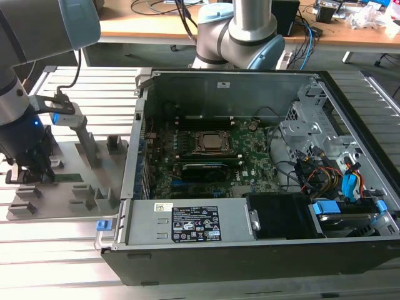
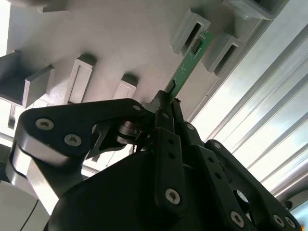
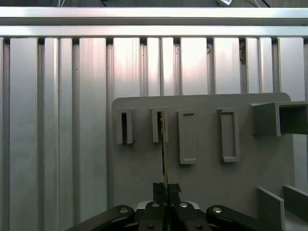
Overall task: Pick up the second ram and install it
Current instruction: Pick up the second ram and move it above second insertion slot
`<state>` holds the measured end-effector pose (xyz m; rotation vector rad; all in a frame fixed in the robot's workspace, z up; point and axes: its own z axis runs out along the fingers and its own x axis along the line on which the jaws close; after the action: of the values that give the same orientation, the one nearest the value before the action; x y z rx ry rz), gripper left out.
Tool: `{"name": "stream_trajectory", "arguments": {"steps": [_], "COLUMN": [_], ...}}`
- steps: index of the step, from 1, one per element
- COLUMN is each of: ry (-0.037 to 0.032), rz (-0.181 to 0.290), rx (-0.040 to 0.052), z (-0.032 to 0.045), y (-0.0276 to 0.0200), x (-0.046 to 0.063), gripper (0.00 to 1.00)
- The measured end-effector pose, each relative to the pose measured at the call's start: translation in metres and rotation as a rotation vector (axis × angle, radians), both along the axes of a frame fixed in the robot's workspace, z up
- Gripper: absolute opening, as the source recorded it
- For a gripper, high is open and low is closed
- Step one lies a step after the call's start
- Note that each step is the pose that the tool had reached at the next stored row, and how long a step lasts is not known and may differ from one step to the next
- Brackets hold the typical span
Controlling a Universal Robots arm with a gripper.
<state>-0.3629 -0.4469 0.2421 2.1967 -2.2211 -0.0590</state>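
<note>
Narrow green second ram [image 2: 190, 62], dark chips

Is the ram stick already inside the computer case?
No, the second ram is at the grey fixture plate, with the pincer shut on its end.

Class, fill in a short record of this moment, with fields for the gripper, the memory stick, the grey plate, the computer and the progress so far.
Gripper: the gripper is closed on one end of the memory stick.
Memory stick: on edge, with its far end at a raised slot of the grey plate.
Grey plate: lies on the ribbed metal table, at the exterior view's left of the computer case.
Computer: the case is open and the motherboard is visible.
Progress: the stick is gripped but not yet in the computer.
</note>
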Motion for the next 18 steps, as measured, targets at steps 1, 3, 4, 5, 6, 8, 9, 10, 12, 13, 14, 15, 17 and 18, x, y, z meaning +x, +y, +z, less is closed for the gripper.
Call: {"name": "stream_trajectory", "arguments": {"steps": [1, 3, 4, 5, 6, 8, 9, 10, 12, 13, 14, 15, 17, 18], "ry": [0.0, 0.0, 0.0, 0.0, 0.0, 0.0, 0.0, 0.0, 0.0, 0.0, 0.0, 0.0, -0.0001, 0.0], "rz": [0.0, 0.0, 0.0, 0.0, 0.0, 0.0, 0.0, 0.0, 0.0, 0.0, 0.0, 0.0, 0.0, 0.0], "rx": [0.0, 0.0001, 0.0, 0.0, 0.0001, 0.0, 0.0, 0.0001, 0.0, 0.0, 0.0001, 0.0, 0.0001, 0.0], "z": [0.0028, 0.0074, 0.0095, 0.0112, 0.014, 0.0211, 0.0228, 0.0239, 0.0264, 0.0293, 0.0315, 0.0337, 0.0404, 0.0428], "y": [0.0, 0.0, 0.0, 0.0, 0.0, 0.0, 0.0, 0.0, 0.0, 0.0, 0.0, 0.0, 0.0, 0.0], "x": [0.0, 0.0, 0.0, 0.0, 0.0, 0.0, 0.0, 0.0, 0.0, 0.0, 0.0, 0.0, 0.0, 0.0], "gripper": [0.14, 0.14, 0.14, 0.14, 0.14, 0.14, 0.14, 0.14, 0.14, 0.14, 0.14, 0.14, 0.14, 0.14]}}
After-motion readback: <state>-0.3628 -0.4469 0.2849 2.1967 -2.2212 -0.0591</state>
